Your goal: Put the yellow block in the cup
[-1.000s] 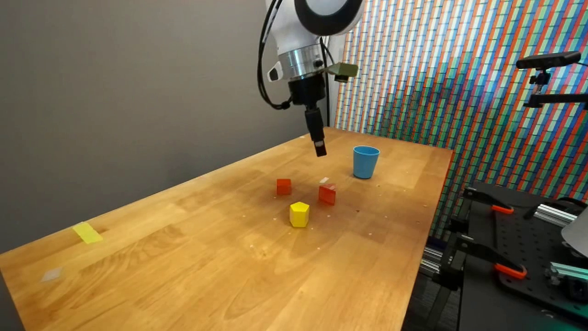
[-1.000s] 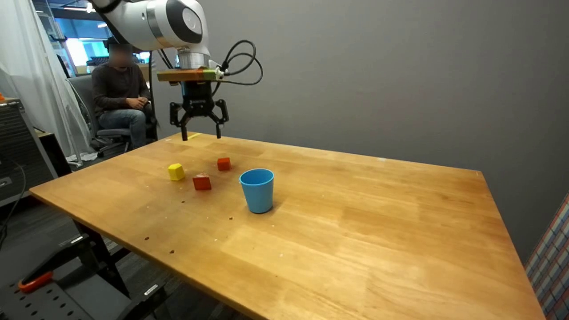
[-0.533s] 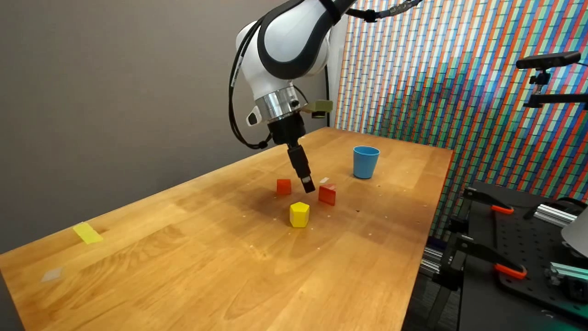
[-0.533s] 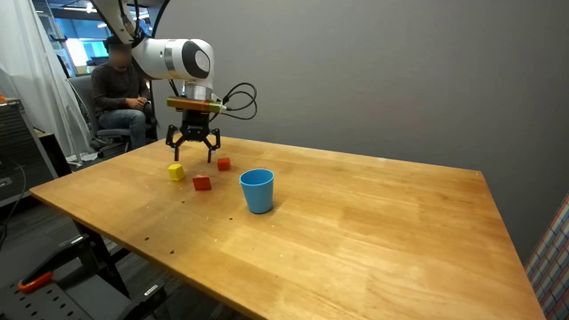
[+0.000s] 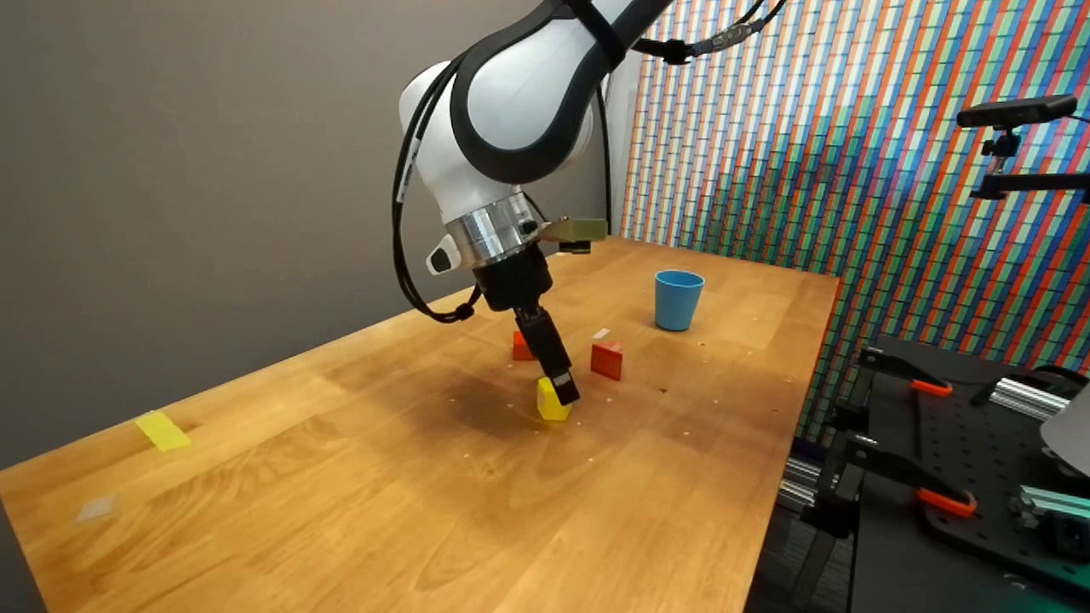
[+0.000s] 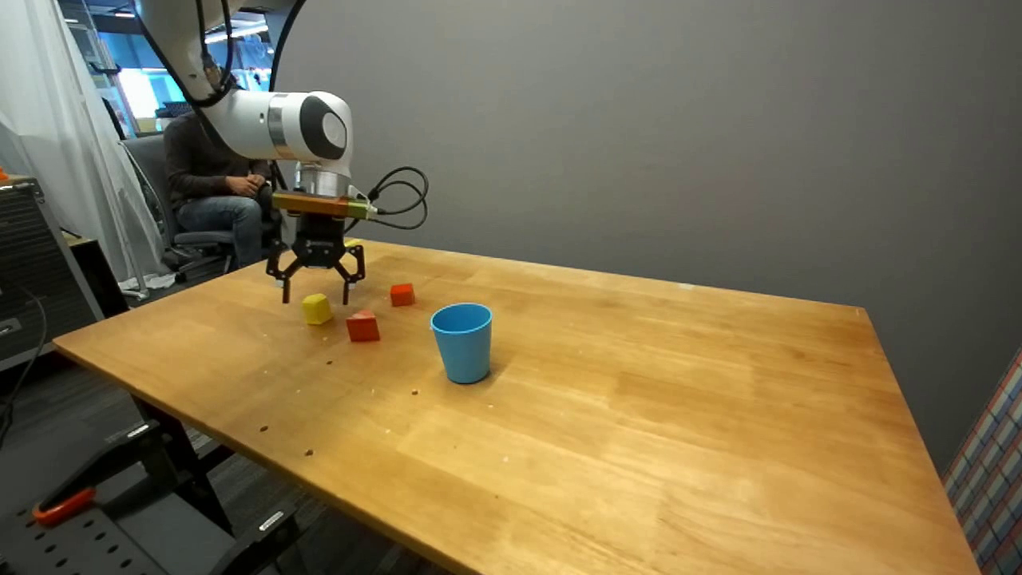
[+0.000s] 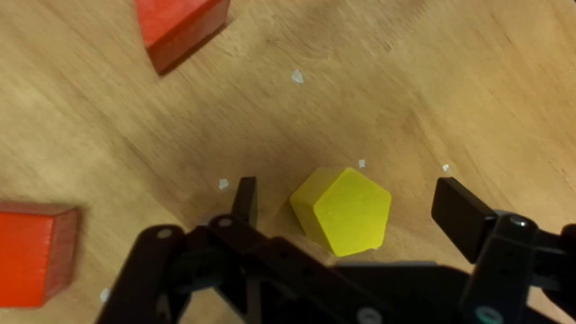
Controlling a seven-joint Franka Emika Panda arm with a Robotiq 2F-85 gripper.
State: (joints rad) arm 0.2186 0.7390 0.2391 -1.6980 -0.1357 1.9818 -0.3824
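Table [image 6: 679, 423]: wood-grained, spans the lower centre and right of an exterior view. Gripper [image 6: 316, 299]: left of centre there, above the table; fingers [image 7: 461, 218] spread, one to each side of the yellow block [image 7: 351, 211], with a gap between block and each finger in the wrist view. Cup [image 6: 463, 347]: blue, upright, mouth up, near frame centre. Red triangular block [image 6: 363, 328]: left of the cup, between it and the yellow block. Red square-faced block [image 5: 520, 347]: centre of an exterior view, partly hidden behind the gripper. Yellow block: on the table, lower centre-right of the wrist view; pentagonal top face bright, side faces duller. Pale flecks [image 7: 297, 76]: scattered around it.
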